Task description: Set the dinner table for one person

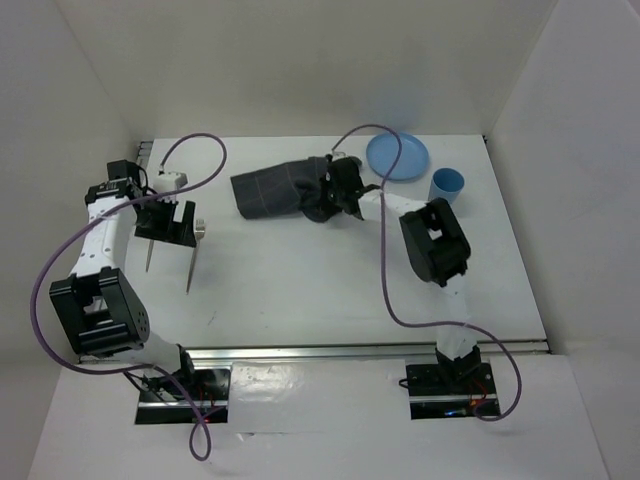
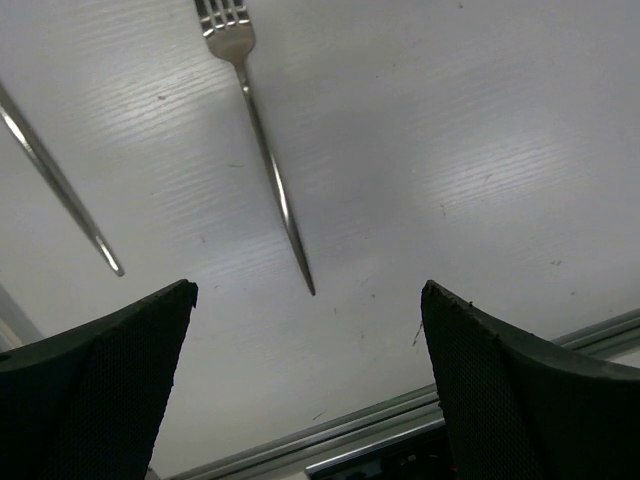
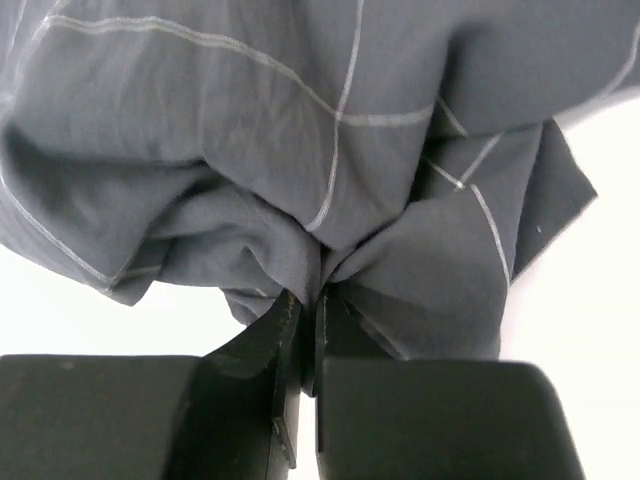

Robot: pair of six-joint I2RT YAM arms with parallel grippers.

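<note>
The dinner table (image 1: 300,290) is a white tabletop with aluminium rails. A dark grey checked placemat (image 1: 270,190) lies bunched at the back middle. My right gripper (image 1: 325,195) is shut on its right edge; the right wrist view shows the gripper (image 3: 312,300) pinching a fold of the cloth (image 3: 330,130). A fork (image 1: 192,262) and a second thin utensil (image 1: 149,255) lie at the left. My left gripper (image 1: 167,225) is open and empty, just above them. In the left wrist view the gripper (image 2: 309,300) hovers near the handle tip of the fork (image 2: 265,150), with the other utensil (image 2: 55,180) further left.
A blue plate (image 1: 398,157) lies at the back right with a blue cup (image 1: 447,185) beside it. White walls enclose the table. An aluminium rail (image 1: 370,350) runs along the near edge and also shows in the left wrist view (image 2: 400,420).
</note>
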